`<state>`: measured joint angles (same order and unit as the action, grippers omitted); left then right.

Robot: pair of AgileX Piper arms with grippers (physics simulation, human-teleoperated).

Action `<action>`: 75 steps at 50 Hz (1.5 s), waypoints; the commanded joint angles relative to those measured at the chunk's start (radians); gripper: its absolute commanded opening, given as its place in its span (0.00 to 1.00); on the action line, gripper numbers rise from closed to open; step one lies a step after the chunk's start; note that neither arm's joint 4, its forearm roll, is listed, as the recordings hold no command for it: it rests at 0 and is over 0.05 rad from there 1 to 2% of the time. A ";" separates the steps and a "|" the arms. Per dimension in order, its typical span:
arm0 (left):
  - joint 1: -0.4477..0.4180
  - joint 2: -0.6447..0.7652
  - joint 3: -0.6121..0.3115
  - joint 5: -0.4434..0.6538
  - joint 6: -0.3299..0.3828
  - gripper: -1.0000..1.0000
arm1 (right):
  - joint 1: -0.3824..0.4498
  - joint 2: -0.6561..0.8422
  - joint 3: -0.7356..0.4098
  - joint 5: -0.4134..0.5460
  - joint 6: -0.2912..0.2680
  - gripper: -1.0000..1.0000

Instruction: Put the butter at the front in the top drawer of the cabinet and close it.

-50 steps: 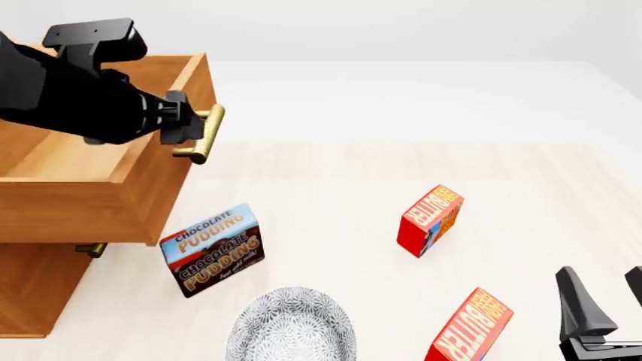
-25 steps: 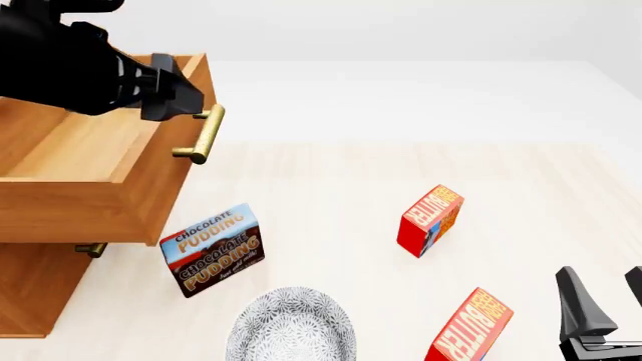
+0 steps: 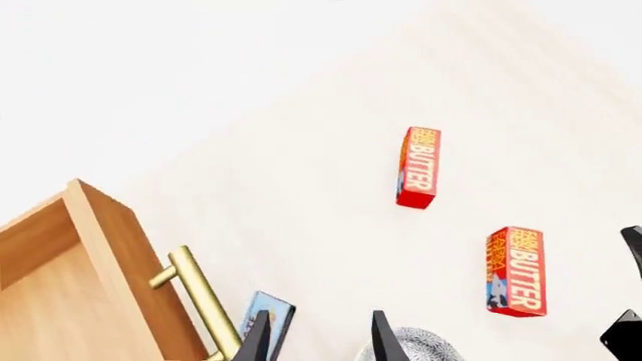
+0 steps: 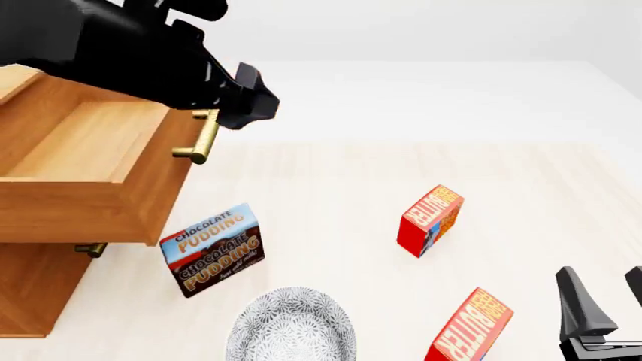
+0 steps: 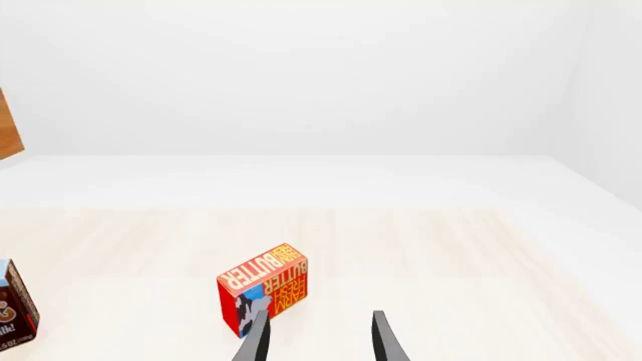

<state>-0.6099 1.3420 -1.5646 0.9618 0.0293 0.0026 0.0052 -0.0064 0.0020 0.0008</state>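
Front view shows cabinet (image 4: 30, 289) best; wrists show only parts.

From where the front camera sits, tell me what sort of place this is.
Likely a simulated kitchen-style tabletop test scene: a pale wood table against blank white walls, a wooden cabinet with its top drawer open, and grocery boxes like butter.

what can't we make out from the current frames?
- Front butter: bottom cut off by the front view's edge.
- Right gripper: mostly beyond that view's corner.
- Top drawer: back of its interior hidden behind the left arm.
- Chocolate pudding box: partly behind a left gripper finger.
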 commanded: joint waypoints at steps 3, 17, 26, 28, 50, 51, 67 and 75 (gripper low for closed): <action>-0.084 0.088 0.009 -0.103 0.028 1.00 | 0.000 -0.001 0.001 0.000 0.000 1.00; -0.140 0.239 -0.016 -0.196 0.025 1.00 | 0.000 -0.001 0.001 0.000 0.000 1.00; -0.149 0.300 -0.032 -0.242 0.002 1.00 | -0.001 -0.001 0.001 0.000 0.000 1.00; -0.148 0.308 -0.031 -0.248 0.000 1.00 | 0.000 -0.001 0.001 0.000 0.000 1.00; -0.181 0.490 -0.102 -0.302 -0.074 1.00 | 0.000 -0.001 0.001 0.000 0.000 1.00; -0.182 0.494 -0.105 -0.303 -0.075 1.00 | 0.000 -0.001 0.001 0.000 0.000 1.00; -0.213 0.590 -0.166 -0.335 -0.119 1.00 | 0.000 -0.001 0.001 0.000 0.000 1.00; -0.231 0.640 -0.192 -0.348 -0.138 1.00 | 0.000 -0.001 0.001 0.000 0.000 1.00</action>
<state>-0.8210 1.9275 -1.7229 0.6265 -0.0836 0.0026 0.0052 -0.0064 0.0020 0.0008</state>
